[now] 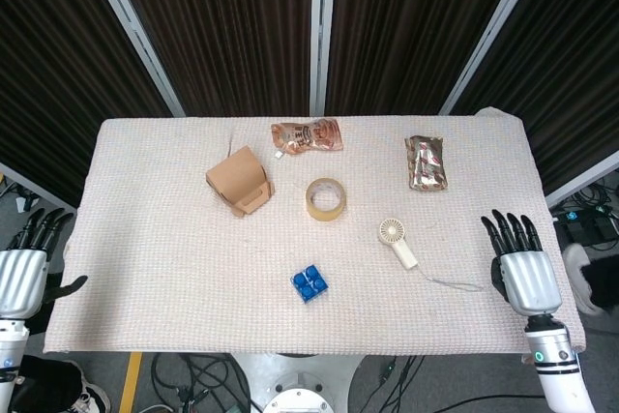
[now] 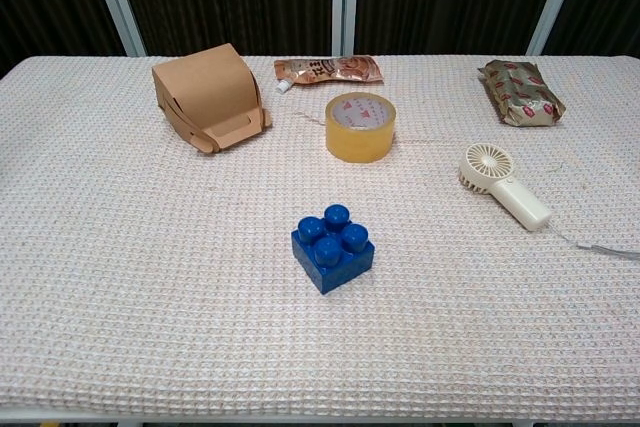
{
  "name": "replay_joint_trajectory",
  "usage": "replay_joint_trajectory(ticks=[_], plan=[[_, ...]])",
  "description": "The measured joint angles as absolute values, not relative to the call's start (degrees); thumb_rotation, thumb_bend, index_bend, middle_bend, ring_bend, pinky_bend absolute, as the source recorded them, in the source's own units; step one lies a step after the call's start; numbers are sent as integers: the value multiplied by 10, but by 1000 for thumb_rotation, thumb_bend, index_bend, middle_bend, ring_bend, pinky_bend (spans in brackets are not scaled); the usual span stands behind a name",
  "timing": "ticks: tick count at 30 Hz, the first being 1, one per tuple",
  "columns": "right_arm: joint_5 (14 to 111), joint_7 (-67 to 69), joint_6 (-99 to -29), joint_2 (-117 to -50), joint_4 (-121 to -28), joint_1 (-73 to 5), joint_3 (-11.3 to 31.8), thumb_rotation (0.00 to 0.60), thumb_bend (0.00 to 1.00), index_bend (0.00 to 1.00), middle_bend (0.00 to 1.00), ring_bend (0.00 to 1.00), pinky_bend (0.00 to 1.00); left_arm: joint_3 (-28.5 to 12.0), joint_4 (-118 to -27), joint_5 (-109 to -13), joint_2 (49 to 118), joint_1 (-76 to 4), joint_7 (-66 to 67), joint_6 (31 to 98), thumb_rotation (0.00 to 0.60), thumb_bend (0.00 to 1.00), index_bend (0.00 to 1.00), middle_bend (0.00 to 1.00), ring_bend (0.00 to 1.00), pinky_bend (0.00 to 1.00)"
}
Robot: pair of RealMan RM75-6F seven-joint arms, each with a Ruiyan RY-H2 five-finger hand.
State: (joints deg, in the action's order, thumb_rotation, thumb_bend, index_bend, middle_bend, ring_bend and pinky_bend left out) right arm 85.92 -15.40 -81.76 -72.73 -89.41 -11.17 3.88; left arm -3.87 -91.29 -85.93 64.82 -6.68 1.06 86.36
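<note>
My right hand (image 1: pixel 522 266) hovers over the table's right front corner, fingers spread and empty; nearest to it is the cord of a small cream hand fan (image 1: pixel 397 242) (image 2: pixel 503 185). Off the left edge of the table, my left hand (image 1: pixel 23 266) hangs open with nothing in it. A blue toy brick (image 1: pixel 309 283) (image 2: pixel 333 247) sits near the front middle. Behind it stands a roll of tape (image 1: pixel 326 197) (image 2: pixel 360 125). A brown cardboard box (image 1: pixel 239 181) (image 2: pixel 209 95) lies at the back left. Neither hand shows in the chest view.
A brown drink pouch (image 1: pixel 307 135) (image 2: pixel 328 70) lies at the back middle and a shiny snack packet (image 1: pixel 426 162) (image 2: pixel 519 92) at the back right. A white woven cloth (image 1: pixel 155 258) covers the table. Dark curtains hang behind; cables lie on the floor in front.
</note>
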Motion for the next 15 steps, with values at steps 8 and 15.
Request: replay_joint_trajectory(ticks=[8,15], plan=[[859,-163,-761,-753,-882,-135,31,600,1000,120,988,904,833,-39,-915,-863,642,-66,6,867,600,0,114,83,30,253],[836,-228,-675,-787,-888,-173,23,600,1000,119,998,908,833,-39,-896,-852,651,-63,-6,864,600,0,114,83,30,253]])
